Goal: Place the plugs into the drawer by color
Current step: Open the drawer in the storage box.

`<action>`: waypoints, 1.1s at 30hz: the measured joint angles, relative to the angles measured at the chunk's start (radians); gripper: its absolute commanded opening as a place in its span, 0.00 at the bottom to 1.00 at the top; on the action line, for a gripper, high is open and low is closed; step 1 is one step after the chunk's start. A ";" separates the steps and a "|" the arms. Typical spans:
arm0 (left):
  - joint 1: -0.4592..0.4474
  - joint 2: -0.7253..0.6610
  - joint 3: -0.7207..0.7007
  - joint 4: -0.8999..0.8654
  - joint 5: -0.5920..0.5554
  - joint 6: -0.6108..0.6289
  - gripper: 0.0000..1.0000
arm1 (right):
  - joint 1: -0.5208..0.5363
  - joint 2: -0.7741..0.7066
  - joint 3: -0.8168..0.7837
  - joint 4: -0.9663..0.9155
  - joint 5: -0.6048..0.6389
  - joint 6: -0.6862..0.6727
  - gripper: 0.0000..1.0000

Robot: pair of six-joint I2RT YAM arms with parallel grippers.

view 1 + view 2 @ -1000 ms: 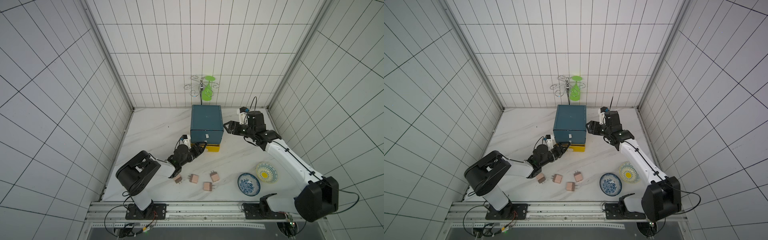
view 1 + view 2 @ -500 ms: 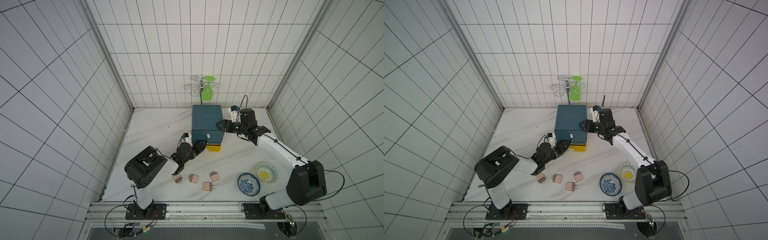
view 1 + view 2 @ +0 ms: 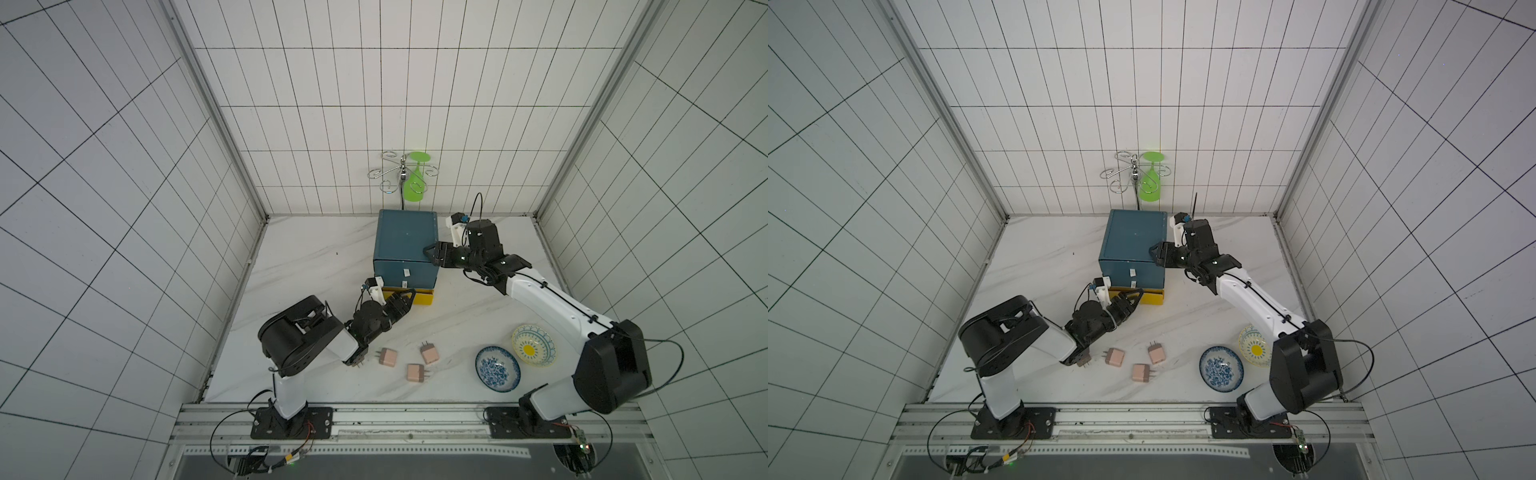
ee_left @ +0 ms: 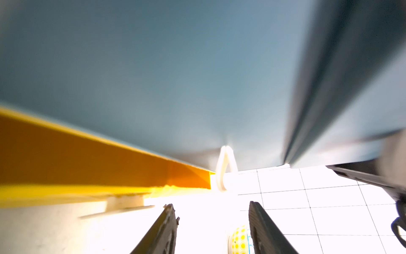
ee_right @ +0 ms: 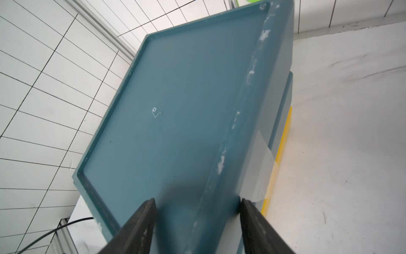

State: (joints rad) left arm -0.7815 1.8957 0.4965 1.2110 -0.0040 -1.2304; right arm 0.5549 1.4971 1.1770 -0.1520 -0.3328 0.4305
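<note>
1. the drawer (image 3: 405, 245) stands at the table's back middle; its yellow lowest tier (image 3: 424, 297) juts slightly forward, long side across the left arm's reach
2. left gripper (image 3: 405, 295), the nearer one, has jaws spread and empty, tips at that tier's front; a pull looks likely next
3. right gripper (image 3: 429, 252), jaws spread, straddles the chest's top right edge; no pinch shows
4. four peach-pink plugs (image 3: 414, 372) lie nearer than the left gripper, one half hidden under its arm; no teal ones seen; two bowls (image 3: 497, 368)

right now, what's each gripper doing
left gripper: open, empty
right gripper: astride the top edge of the drawer; grip cannot be told
</note>
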 measured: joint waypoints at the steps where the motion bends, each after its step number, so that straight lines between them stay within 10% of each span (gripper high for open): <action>1: 0.001 0.024 0.000 0.025 -0.002 -0.005 0.54 | 0.003 0.000 0.000 0.000 0.000 0.000 0.64; 13: 0.016 -0.087 -0.062 0.095 -0.102 0.048 0.54 | -0.019 -0.001 -0.014 0.021 -0.017 0.000 0.64; 24: 0.052 -0.047 -0.011 0.060 -0.065 0.069 0.34 | -0.026 0.005 -0.014 0.023 -0.035 -0.008 0.65; 29: 0.063 -0.039 -0.002 0.047 -0.043 0.061 0.00 | -0.026 0.008 -0.014 0.026 -0.041 -0.010 0.65; 33: 0.066 -0.040 -0.001 0.044 -0.032 0.061 0.00 | -0.028 0.012 -0.014 0.030 -0.046 -0.011 0.65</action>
State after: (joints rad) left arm -0.7158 1.8553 0.4957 1.2552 -0.0357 -1.1698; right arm 0.5266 1.5089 1.1633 -0.1219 -0.3786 0.4194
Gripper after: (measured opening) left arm 0.055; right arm 0.645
